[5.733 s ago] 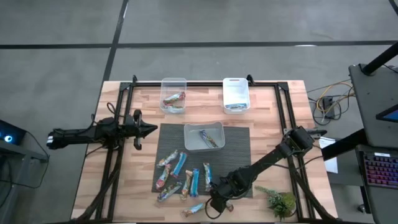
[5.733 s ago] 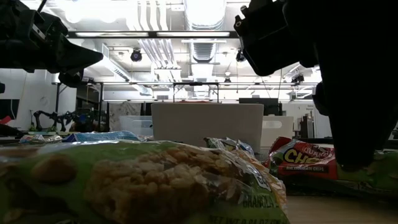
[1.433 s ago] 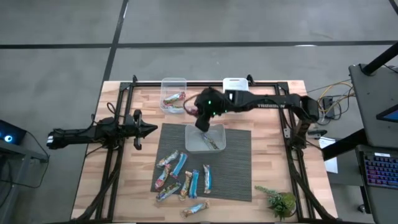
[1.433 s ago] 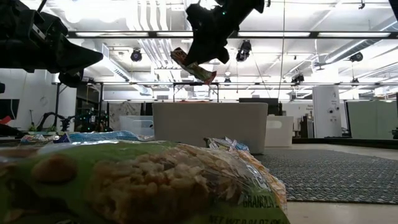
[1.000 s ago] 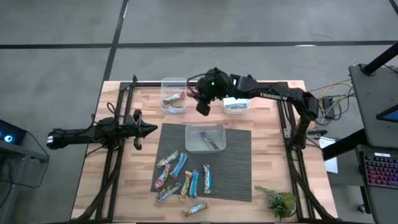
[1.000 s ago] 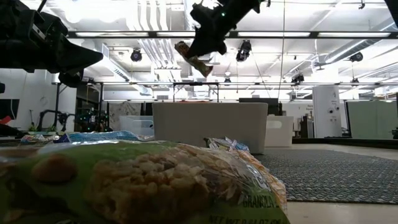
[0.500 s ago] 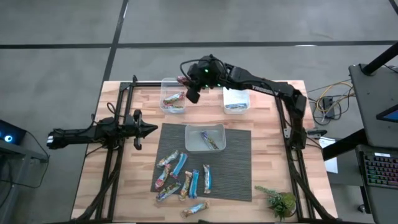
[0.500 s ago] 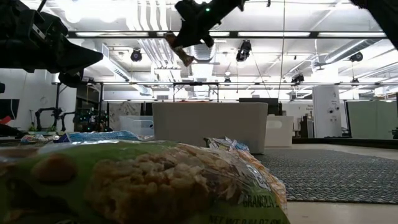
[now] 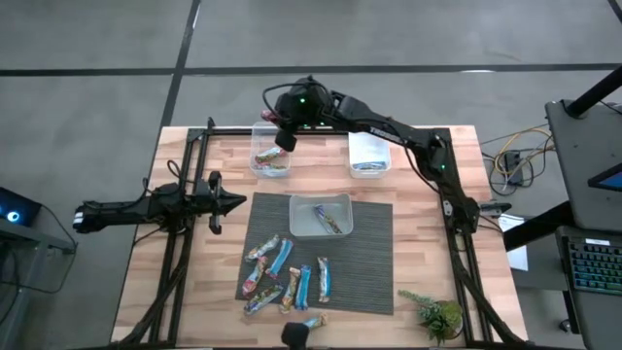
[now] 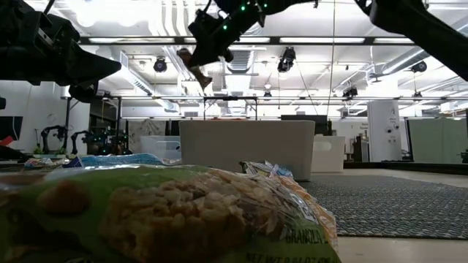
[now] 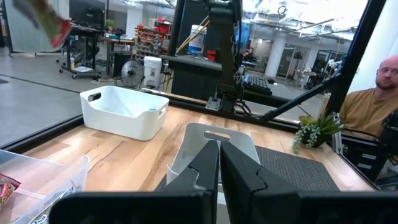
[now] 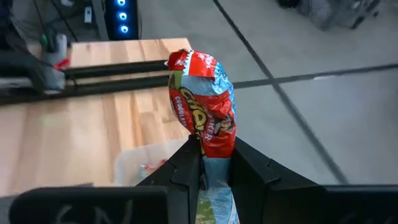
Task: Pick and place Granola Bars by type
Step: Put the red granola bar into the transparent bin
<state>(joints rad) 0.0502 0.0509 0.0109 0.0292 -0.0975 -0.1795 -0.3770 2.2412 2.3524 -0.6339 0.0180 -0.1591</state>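
- High view: the pale wooden tabletop carries the whole job, with three bins toward twelve o'clock and a loose pile of bars toward six o'clock on the dark grey woven mat.
- The right arm reaches across to eleven o'clock; its right end effector hangs above the clear rectangular plastic tub and is clamped on a red-and-tan wrapped granola bar, which the right wrist view shows pinched between the two dark fingers. The bar is in the air, not yet let go.
- The left arm waits at nine o'clock, its left end effector closed on nothing.
- That clear tub already holds at least one red multicoloured bar, so sorting of this type has begun.
- The white rectangular plastic bin at one o'clock holds what look like shiny blue wrapped bars; how many, I cannot tell.
- The grey-white bin at the far edge of the mat holds one bar of mixed colours, whose type I cannot make out.
- Still to sort: roughly eight loose bars at six to seven o'clock on the mat, blue and multicoloured mixed, plus one more bar just off the mat's near edge.
- By my reckoning the task is well under halfway: a few bars are placed, one is about to be dropped, and most remain.
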